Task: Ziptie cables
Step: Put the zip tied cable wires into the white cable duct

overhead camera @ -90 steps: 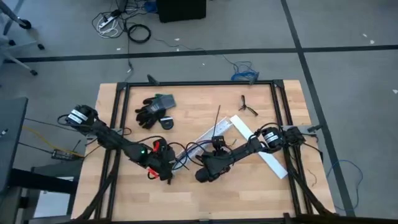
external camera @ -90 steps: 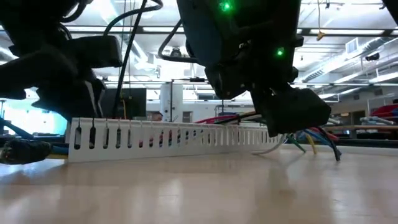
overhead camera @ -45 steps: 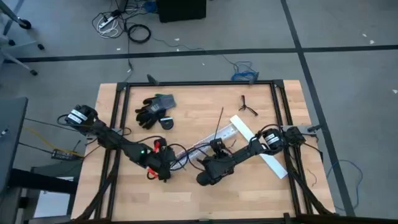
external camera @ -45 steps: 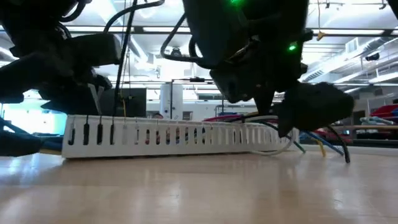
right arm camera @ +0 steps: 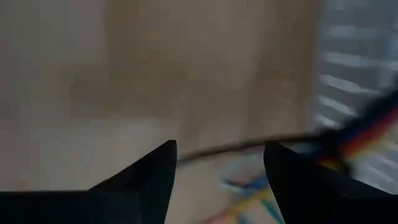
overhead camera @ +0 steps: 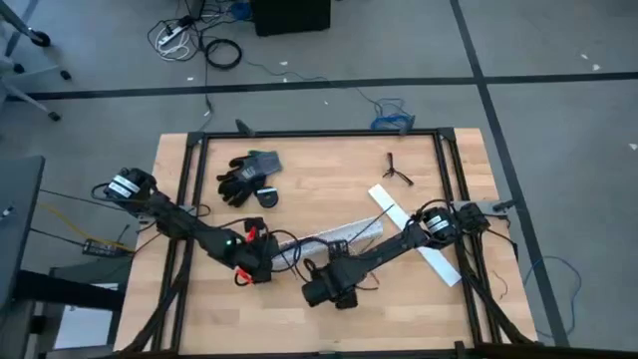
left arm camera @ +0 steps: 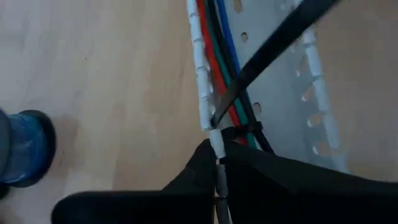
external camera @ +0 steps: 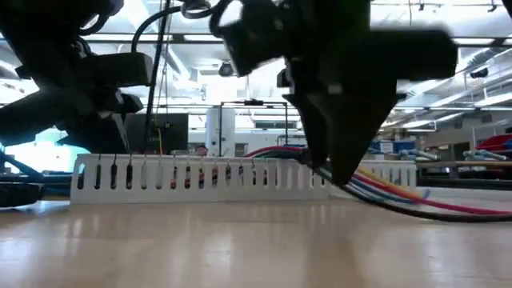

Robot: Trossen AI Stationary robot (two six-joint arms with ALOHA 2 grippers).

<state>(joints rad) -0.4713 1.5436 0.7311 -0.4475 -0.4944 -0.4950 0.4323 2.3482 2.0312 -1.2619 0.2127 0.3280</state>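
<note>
Cables (left arm camera: 225,93) in red, green, blue and black lie bunched along the white channel (overhead camera: 334,234) near the middle of the table (overhead camera: 319,319), on the channel's seven o'clock side. In the left wrist view a thin black loop is drawn round the bunch, and the ziptie (left arm camera: 273,50) strap runs slanting away from it across the channel. The left gripper (left arm camera: 219,163) sits at the bunch, its fingers pinched nearly together on the channel's white slotted wall just beside that loop. From above, this gripper (overhead camera: 261,261) is at about eight o'clock from the table's centre.

The right gripper (overhead camera: 317,292) is low over bare wood at about six o'clock from the centre, near the left one but apart from it. Its fingers (right arm camera: 152,171) stand well apart with nothing between them; the coloured cables (right arm camera: 367,134) trail just beyond.

At the far side, around eleven o'clock, lie black gloves (overhead camera: 244,175) and a small dark roll (overhead camera: 266,197); a forked clip (overhead camera: 396,170) lies at about one o'clock.
</note>
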